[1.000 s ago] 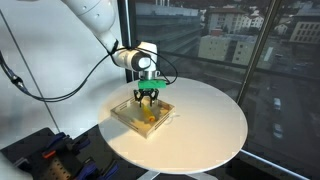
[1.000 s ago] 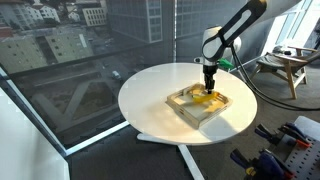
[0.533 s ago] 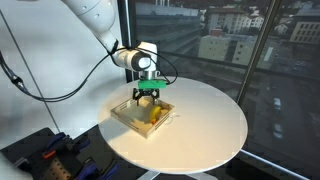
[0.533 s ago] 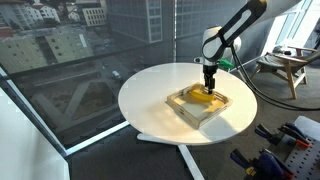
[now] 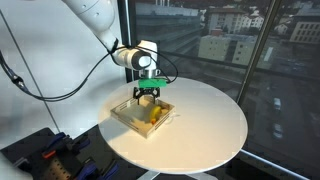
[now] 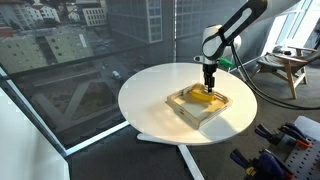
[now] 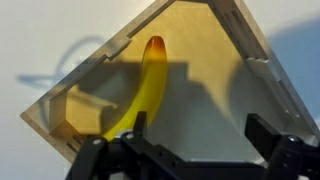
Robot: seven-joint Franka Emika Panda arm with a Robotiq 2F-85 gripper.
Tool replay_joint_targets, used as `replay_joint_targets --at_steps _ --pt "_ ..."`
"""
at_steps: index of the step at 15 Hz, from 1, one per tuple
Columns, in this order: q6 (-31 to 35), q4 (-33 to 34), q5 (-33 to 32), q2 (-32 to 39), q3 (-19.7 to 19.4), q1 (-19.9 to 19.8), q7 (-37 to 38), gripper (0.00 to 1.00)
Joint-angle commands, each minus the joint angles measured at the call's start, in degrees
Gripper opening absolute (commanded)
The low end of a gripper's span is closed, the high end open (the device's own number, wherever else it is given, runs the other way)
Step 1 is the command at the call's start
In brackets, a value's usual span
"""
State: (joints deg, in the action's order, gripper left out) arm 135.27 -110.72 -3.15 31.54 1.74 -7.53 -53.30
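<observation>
gripper (image 7: 195, 130): jaws spread, empty; banana (image 7: 143, 85): flat in wooden tray (image 7: 252, 45), one end under a fingertip

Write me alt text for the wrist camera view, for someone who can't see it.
A yellow banana lies diagonally in a shallow wooden tray on a white table, seen from above. The robot's dark jaws stand open along the bottom edge, holding nothing.

A round white table (image 5: 212, 118) stands beside tall city-view windows (image 5: 240, 45).
</observation>
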Motion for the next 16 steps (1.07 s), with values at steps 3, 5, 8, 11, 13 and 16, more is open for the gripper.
replay_joint_targets --at_steps 3,5,8,11,13,16 --pt "-2.2 0.1 -0.4 -4.6 0.5 -0.6 -0.2 1.0" --pt "-2.9 0.0 -0.3 -6.3 0.4 -0.5 0.0 1.0" --pt "-4.0 -0.2 -0.2 -8.5 0.2 -0.1 0.7 1.0" --pt "-6.2 -0.4 0.1 -10.4 -0.2 0.3 2.6 1.0" --pt "-7.6 -0.6 0.4 -11.4 -0.3 0.5 4.6 1.0" --pt "-9.3 -1.1 0.8 -13.1 -0.4 0.6 8.1 1.0"
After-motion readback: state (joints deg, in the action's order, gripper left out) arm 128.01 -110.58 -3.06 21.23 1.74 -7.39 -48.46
